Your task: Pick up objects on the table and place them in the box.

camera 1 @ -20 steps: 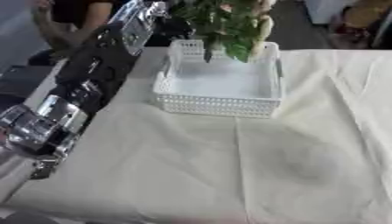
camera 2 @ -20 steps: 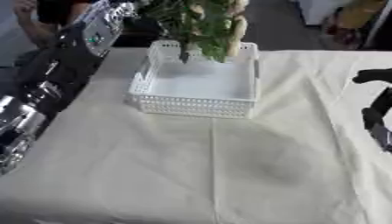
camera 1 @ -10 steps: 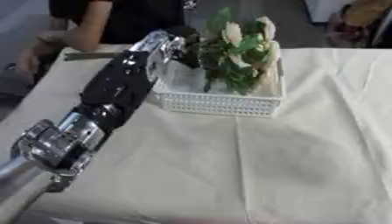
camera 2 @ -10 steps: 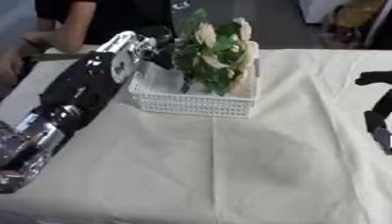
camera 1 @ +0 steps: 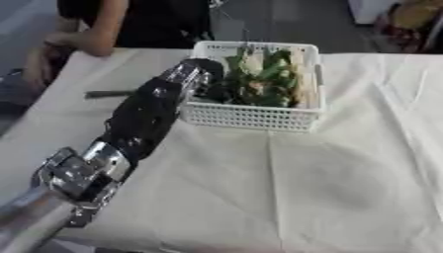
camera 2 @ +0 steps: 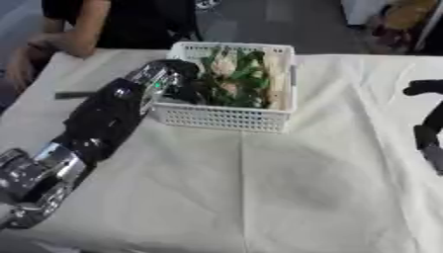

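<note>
A white latticed basket [camera 1: 251, 117] stands on the cream tablecloth at the far middle. Inside it lies a bunch of flowers [camera 1: 259, 79] with green leaves and pale blooms. My left arm stretches up from the lower left, and my left hand [camera 1: 196, 74] sits at the basket's left rim, fingers opening round the stem among the leaves. My right hand [camera 2: 428, 133] shows only in the right eye view, at the right edge over the cloth, fingers relaxed and holding nothing.
The flowers' dark, thin stem sticks out over the cloth left of the basket. A person [camera 1: 95, 29] leans an arm on the table's far left corner. The cloth [camera 1: 329, 188] spreads in front of the basket.
My left hand has brought the flowers down from above the basket's far side, so they now lie inside it. The view has stayed the same. The right hand has stayed put.
</note>
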Controlling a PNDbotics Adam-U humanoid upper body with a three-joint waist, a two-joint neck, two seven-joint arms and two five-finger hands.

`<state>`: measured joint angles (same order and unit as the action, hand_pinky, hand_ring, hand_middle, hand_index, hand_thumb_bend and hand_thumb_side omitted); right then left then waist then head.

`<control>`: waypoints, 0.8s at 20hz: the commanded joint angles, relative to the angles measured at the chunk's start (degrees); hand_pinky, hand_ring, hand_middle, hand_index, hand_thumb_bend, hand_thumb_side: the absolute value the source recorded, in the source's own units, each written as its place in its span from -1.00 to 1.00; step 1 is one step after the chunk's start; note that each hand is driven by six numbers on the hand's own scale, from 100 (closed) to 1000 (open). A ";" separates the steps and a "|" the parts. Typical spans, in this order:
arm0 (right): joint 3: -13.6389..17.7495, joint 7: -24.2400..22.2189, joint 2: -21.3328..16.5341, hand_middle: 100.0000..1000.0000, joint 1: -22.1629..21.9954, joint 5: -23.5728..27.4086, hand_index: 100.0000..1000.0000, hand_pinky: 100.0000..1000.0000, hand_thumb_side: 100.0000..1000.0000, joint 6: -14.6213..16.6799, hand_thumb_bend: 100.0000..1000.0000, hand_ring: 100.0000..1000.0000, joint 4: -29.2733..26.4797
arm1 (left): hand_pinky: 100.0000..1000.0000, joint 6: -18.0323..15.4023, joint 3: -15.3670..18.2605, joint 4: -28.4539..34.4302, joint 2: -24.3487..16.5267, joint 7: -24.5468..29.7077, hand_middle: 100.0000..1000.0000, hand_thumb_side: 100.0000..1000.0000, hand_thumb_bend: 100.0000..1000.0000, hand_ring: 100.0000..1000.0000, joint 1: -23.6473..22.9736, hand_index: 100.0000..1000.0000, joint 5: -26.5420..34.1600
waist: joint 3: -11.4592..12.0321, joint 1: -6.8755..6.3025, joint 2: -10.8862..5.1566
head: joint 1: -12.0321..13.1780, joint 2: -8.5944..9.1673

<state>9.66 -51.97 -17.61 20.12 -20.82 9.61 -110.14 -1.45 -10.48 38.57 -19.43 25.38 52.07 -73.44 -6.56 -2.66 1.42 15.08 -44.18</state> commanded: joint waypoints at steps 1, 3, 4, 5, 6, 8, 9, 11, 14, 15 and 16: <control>0.04 0.01 -0.54 0.65 1.14 0.28 0.87 -0.06 -0.54 0.31 -1.00 -0.05 -0.68 | 0.91 -0.06 0.71 0.18 -0.96 0.54 1.00 1.00 0.56 1.00 0.73 1.00 -0.79 | 0.08 0.26 -0.71 | 0.00 0.06; 0.01 0.01 -0.55 0.65 1.09 0.25 0.87 -0.06 -0.53 0.33 -1.00 -0.04 -0.65 | 0.92 0.12 0.80 0.32 -1.08 0.45 1.00 1.00 0.56 1.00 0.78 1.00 -0.84 | 0.11 0.26 -0.71 | -0.02 0.06; -0.01 0.01 -0.55 0.65 1.08 0.23 0.87 -0.06 -0.53 0.34 -1.00 -0.05 -0.64 | 0.93 0.22 0.87 0.47 -1.16 0.20 1.00 1.00 0.58 1.00 0.80 1.00 -0.82 | 0.12 0.26 -0.70 | -0.02 0.06; -0.01 0.01 -0.55 0.65 1.08 0.22 0.87 -0.06 -0.54 0.35 -1.00 -0.04 -0.63 | 0.92 0.31 0.97 0.57 -1.22 -0.11 1.00 1.00 0.60 1.00 0.78 1.00 -0.68 | 0.12 0.27 -0.69 | -0.04 0.06; 0.01 0.01 -0.53 0.65 1.07 0.21 0.87 -0.06 -0.53 0.35 -1.00 -0.04 -0.63 | 0.86 0.48 1.48 0.50 -1.23 -0.64 1.00 1.00 0.58 0.98 0.68 1.00 0.27 | 0.14 0.28 -0.68 | -0.10 0.06; 0.05 0.01 -0.49 0.65 1.07 0.21 0.87 -0.06 -0.53 0.34 -1.00 -0.05 -0.61 | 0.74 1.16 3.99 -1.14 -1.02 -1.80 1.00 1.00 0.48 0.91 0.22 1.00 7.07 | 0.22 0.34 -0.65 | -0.31 0.06; 0.06 0.01 -0.47 0.65 1.09 0.22 0.87 -0.06 -0.53 0.34 -1.00 -0.05 -0.59 | 0.62 1.50 5.45 -2.52 -1.07 -2.38 1.00 1.00 0.44 0.83 0.06 1.00 12.95 | 0.25 0.35 -0.64 | -0.44 0.06; 0.06 0.01 -0.48 0.65 1.10 0.23 0.87 -0.06 -0.53 0.33 -1.00 -0.05 -0.56 | 0.53 1.98 7.33 -5.08 -1.90 -3.30 0.94 1.00 0.41 0.76 0.16 1.00 27.31 | 0.31 0.31 -0.64 | -0.76 0.06; 0.05 0.01 -0.60 0.65 1.06 0.18 0.87 -0.06 -0.53 0.32 -1.00 -0.05 -0.48 | 0.52 2.77 6.72 -5.77 -4.70 -5.22 0.98 1.00 0.38 0.78 1.17 1.00 44.38 | 0.43 0.13 -0.71 | -1.17 0.06; 0.02 0.01 -0.66 0.65 1.04 0.17 0.87 -0.06 -0.53 0.32 -1.00 -0.05 -0.45 | 0.54 3.18 6.25 -5.35 -5.81 -6.13 1.00 1.00 0.37 0.79 1.60 1.00 47.77 | 0.47 0.06 -0.75 | -1.25 0.06; 0.00 0.01 -0.73 0.65 1.02 0.16 0.87 -0.06 -0.53 0.33 -1.00 -0.05 -0.42 | 0.56 3.67 5.68 -4.84 -6.85 -6.93 1.00 1.00 0.33 0.80 1.99 1.00 50.01 | 0.54 -0.01 -0.80 | -1.34 0.06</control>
<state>9.66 -51.97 -17.61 20.12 -20.82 9.62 -110.11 1.78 -4.64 32.97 -23.12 19.52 52.13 -28.09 -6.13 -2.75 1.40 14.35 -44.18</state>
